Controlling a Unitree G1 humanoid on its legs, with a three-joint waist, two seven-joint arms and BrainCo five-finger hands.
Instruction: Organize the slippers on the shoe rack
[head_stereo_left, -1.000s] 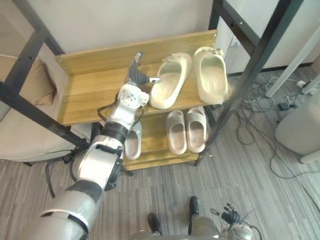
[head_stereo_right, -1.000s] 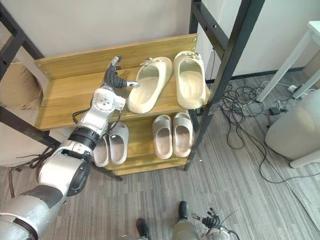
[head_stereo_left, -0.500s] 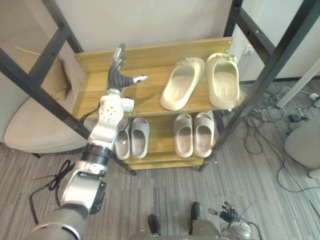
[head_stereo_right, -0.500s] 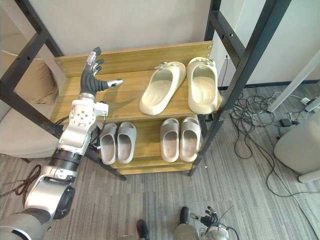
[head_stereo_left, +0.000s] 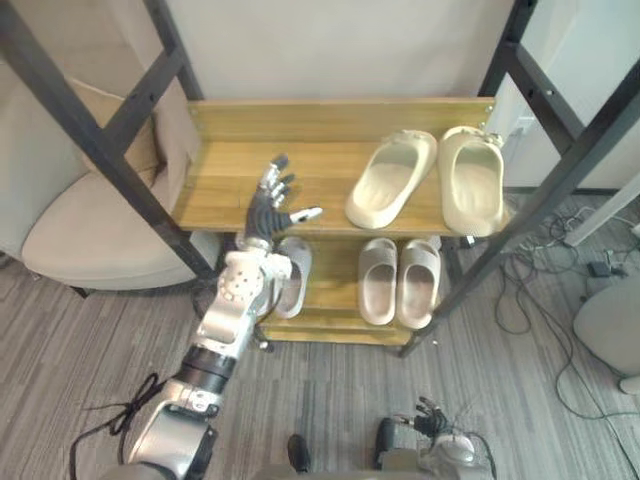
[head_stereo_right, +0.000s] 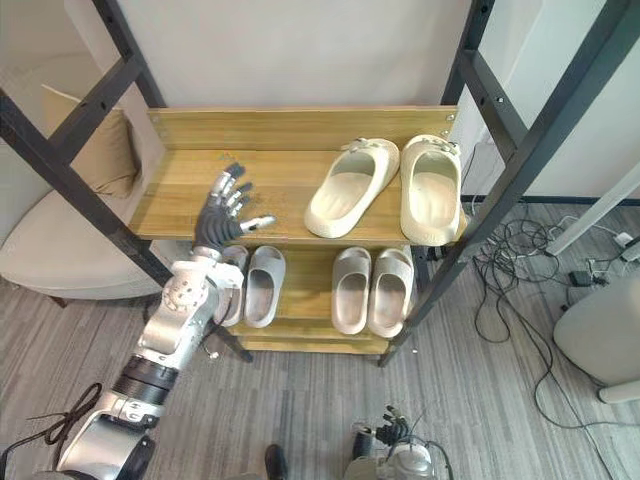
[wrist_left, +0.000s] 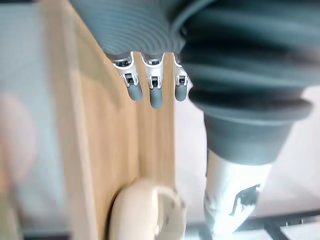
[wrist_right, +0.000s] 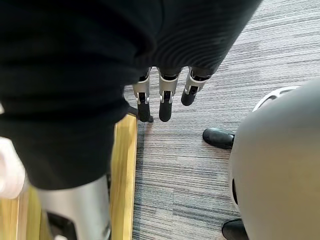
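Wooden rack (head_stereo_left: 230, 175) has two shelves, and both carry slippers. On the top shelf, at its right end, lie two cream slippers. The right slipper (head_stereo_left: 472, 180) lies straight. The left slipper (head_stereo_left: 390, 180) is tilted, with its toe leaning toward the other one; I cannot tell if they touch. On the lower shelf a pale grey pair (head_stereo_left: 378, 285) stands side by side under them. A second grey pair (head_stereo_right: 262, 285) stands further left, partly hidden behind the left arm.

The left hand (head_stereo_left: 268, 212) is open, with the fingers straight and spread and the thumb pointing to the right. It holds nothing. Its fingers reach in over the front part of the top shelf, well apart from the tilted slipper. One second ago its fingers were at the left side of this slipper. Half a second ago it was already lifted away to the left, above the bare wood. Now it is lower and nearer to the robot. The tilted slipper keeps the same angle as before. The whole picture has also shifted, so it is the camera that moved, not the rack.

The right hand (wrist_right: 165, 105) hangs low over the grey floor (wrist_right: 200, 75), its fingers straight and empty. A beige chair (head_stereo_left: 90, 240) stands left of the rack.
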